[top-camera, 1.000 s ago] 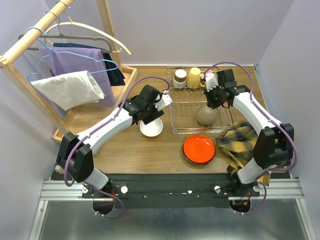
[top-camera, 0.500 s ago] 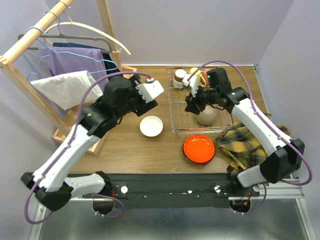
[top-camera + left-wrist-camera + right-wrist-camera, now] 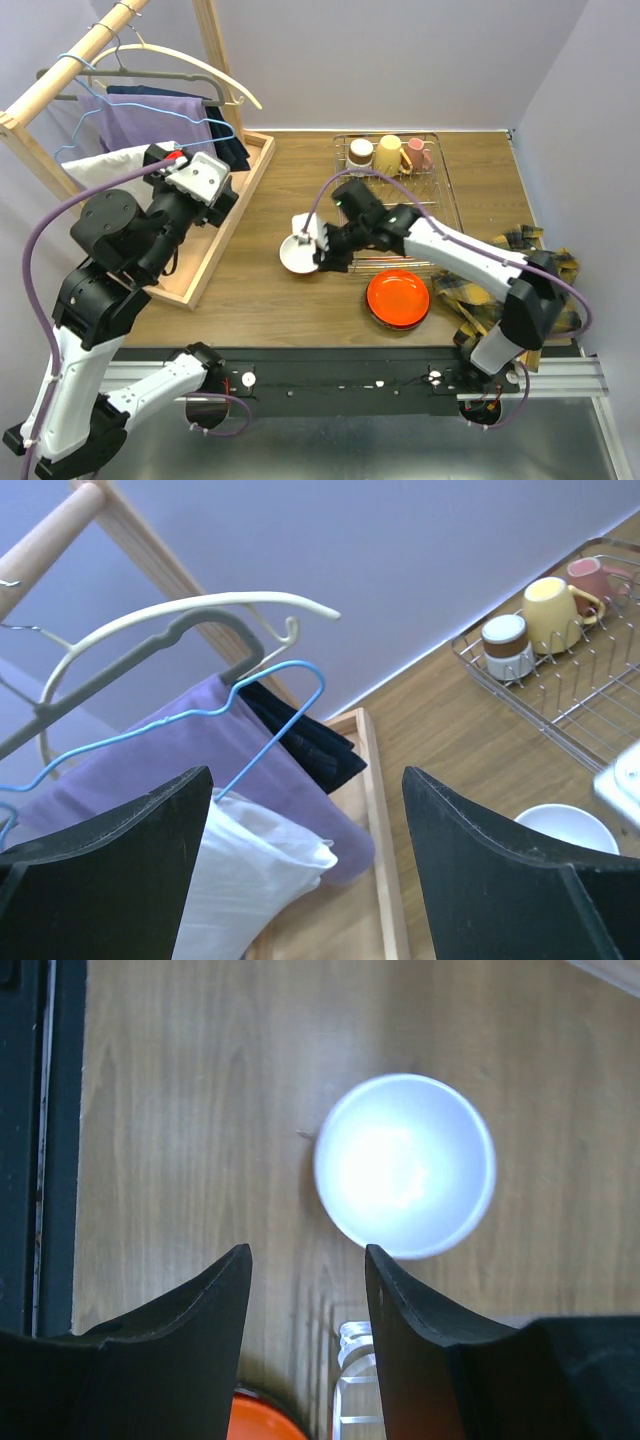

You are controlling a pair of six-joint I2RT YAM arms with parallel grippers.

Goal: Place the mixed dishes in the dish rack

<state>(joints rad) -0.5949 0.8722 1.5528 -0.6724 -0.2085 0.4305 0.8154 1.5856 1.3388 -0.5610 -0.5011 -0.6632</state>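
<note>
Left arm is now standing raised, drawn back over the wooden tray (image 3: 230, 225) and away from the white bowl (image 3: 405, 1165). Left gripper (image 3: 305, 775) is gaping wide, empty. Right arm has swung out of the dish rack (image 3: 430, 190) towards the bowl. Right gripper (image 3: 305, 1250) is hovering partly open, holding nothing. The bowl is sitting on the table just beyond its fingertips, offset to one side, beside the rack.
</note>
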